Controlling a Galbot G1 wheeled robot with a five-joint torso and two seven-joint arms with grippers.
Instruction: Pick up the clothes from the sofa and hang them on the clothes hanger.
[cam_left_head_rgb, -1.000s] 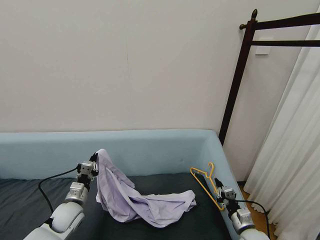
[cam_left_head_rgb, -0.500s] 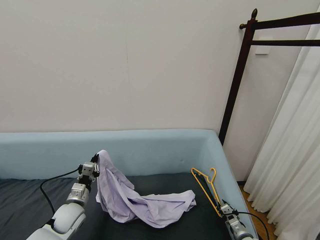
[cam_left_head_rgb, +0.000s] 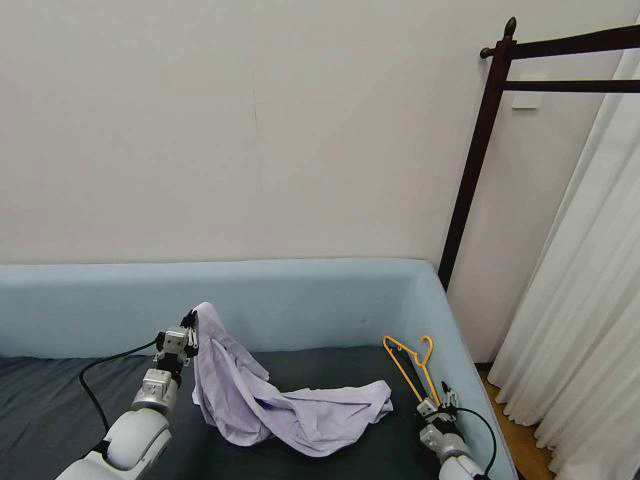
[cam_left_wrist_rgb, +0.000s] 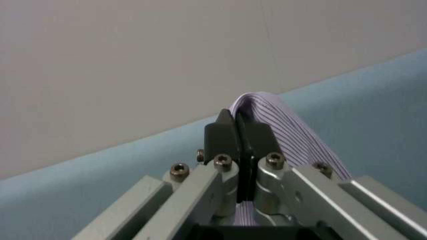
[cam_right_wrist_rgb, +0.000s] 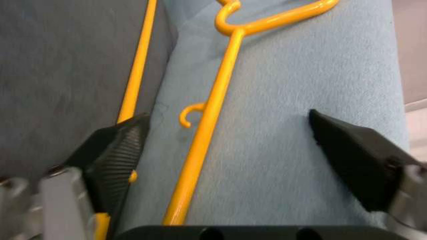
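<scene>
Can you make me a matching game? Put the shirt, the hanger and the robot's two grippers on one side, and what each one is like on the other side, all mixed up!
1. shirt
2. hanger
3. left gripper
4. right gripper

A. yellow, resting against the blue sofa arm
B. open, one finger on each side of the hanger
C. shut, pinching the shirt
D. lilac, one end lifted, the rest on the dark seat

Pairs: 1-D, 2-A, 3-C, 4-B.
</scene>
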